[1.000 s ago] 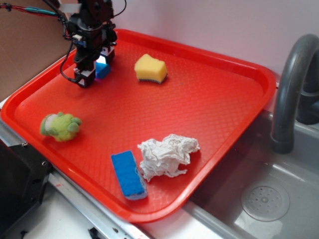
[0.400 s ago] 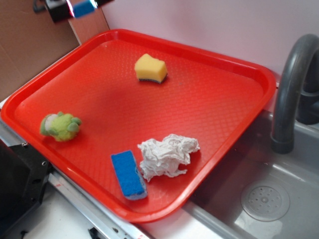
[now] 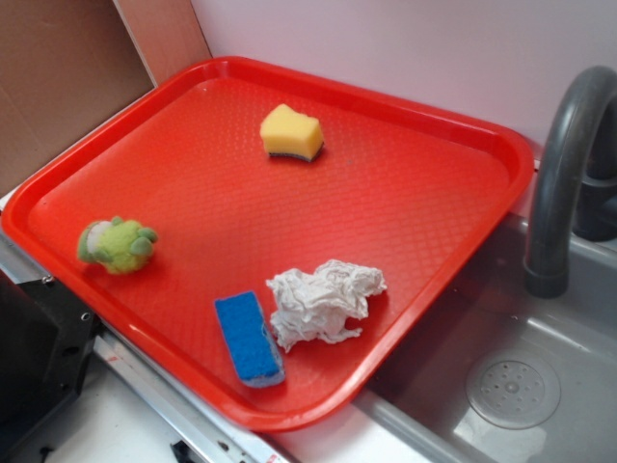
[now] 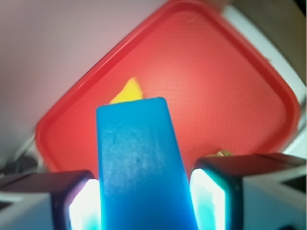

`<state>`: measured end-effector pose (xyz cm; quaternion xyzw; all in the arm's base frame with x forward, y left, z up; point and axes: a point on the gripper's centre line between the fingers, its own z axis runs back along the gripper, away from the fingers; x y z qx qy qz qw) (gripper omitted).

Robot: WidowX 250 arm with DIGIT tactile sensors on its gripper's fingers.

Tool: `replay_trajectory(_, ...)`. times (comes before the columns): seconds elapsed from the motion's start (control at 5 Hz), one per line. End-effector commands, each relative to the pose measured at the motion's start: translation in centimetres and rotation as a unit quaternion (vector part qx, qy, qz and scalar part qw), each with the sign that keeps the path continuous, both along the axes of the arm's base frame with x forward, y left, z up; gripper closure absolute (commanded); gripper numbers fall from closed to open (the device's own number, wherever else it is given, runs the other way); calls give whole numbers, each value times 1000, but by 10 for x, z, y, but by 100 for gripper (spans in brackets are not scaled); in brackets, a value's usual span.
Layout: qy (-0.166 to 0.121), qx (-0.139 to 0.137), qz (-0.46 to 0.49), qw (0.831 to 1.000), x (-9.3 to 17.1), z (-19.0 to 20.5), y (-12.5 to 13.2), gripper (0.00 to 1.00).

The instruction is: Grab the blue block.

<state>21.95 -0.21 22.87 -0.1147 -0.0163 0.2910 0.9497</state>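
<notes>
The pincer (image 4: 144, 201) is clamped on the blue block (image 4: 141, 167), which stands upright between its pads, high above the red tray (image 4: 249, 72). Below lie a yellow sponge (image 3: 291, 132) near the tray's far edge (blurred in the wrist view), a green plush toy (image 3: 117, 244) near its left edge, and a blue sponge (image 3: 249, 339) beside crumpled white paper (image 3: 323, 302) near its front edge.

Solid blue block (image 4: 140, 167) against a dimpled red tray (image 4: 216, 96)

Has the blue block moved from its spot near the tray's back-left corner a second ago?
Yes. It has gone up out of the exterior view, off the red tray; the wrist view shows the blue block clamped in the hand high above it.
</notes>
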Motion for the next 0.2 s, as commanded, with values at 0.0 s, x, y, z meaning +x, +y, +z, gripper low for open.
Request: replay_trajectory(0.0, -39, 42, -91, 994, 10, 4, 39, 100)
